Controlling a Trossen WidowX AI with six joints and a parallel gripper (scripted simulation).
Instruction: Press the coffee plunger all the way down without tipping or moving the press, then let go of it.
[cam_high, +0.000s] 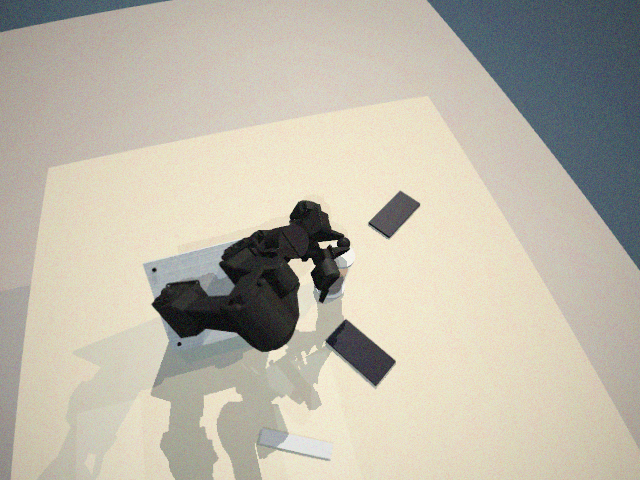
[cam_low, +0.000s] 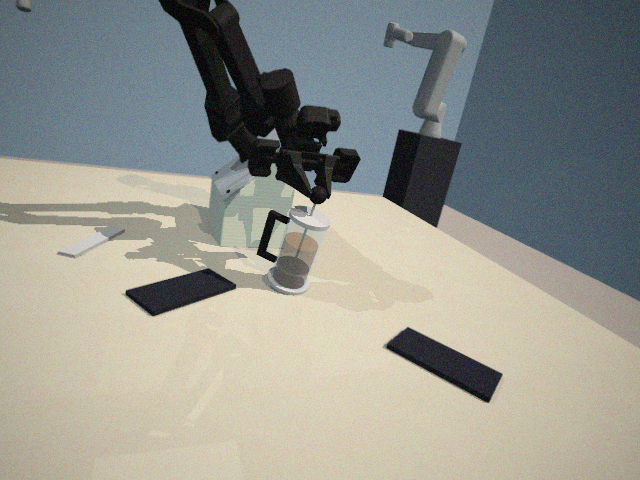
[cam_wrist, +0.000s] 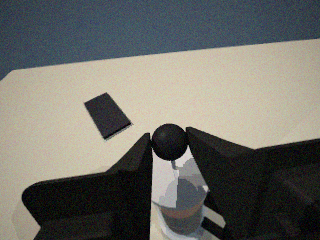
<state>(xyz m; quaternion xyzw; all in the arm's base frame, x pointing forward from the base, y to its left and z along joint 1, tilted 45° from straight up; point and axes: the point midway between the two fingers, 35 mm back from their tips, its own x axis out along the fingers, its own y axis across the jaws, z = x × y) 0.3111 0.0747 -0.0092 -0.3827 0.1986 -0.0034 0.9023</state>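
Note:
A glass coffee press (cam_low: 295, 253) (cam_high: 342, 281) (cam_wrist: 182, 210) with a white lid, a black handle and brown coffee stands tilted on the table by the arm's base. Its black plunger knob (cam_low: 318, 194) (cam_wrist: 169, 141) (cam_high: 343, 242) sits low, a short way above the lid, with a short piece of rod showing. My gripper (cam_low: 317, 193) (cam_wrist: 168, 134) is shut on the knob, with one finger on each side of it. In the top view the arm hides most of the press.
Two dark flat slabs lie on the table: one (cam_low: 180, 290) (cam_high: 360, 351) near the press, one (cam_low: 444, 363) (cam_high: 393, 213) (cam_wrist: 107, 115) farther off. A pale flat strip (cam_low: 90, 241) (cam_high: 295, 443) lies to the side. A white arm on a black pedestal (cam_low: 421, 174) stands beyond the table edge.

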